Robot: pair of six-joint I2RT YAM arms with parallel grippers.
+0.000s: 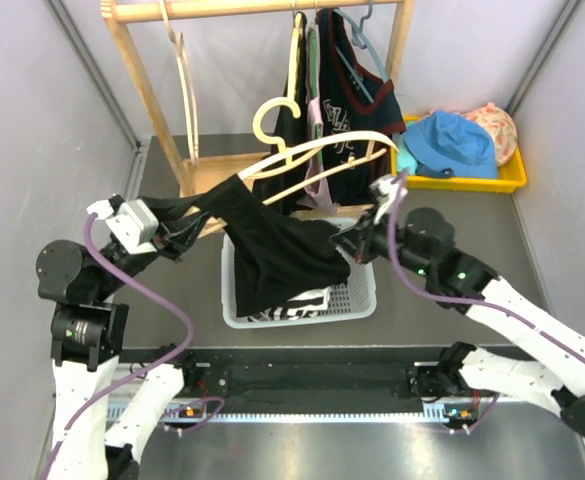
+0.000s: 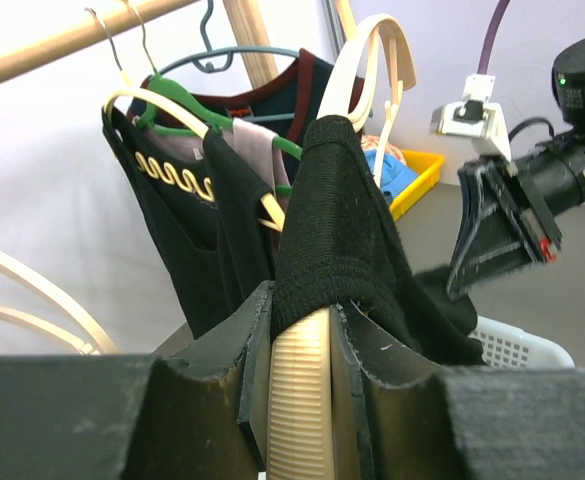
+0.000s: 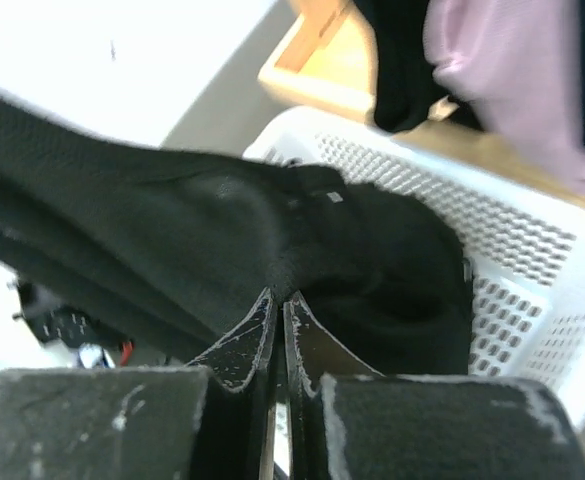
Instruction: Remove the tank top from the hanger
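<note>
Black knit tank top [image 1: 277, 245] hangs mid-worktop over the white plastic basket [image 1: 364, 296], draped on a cream plastic hanger [image 2: 307, 400]; left tool [image 2: 302, 308] pinches the hanger's end, right tool [image 3: 279, 318] pinches the top's fabric.

white arms [image 1: 532, 330], black joints [image 1: 67, 270], purple cables [image 2: 493, 38].
</note>
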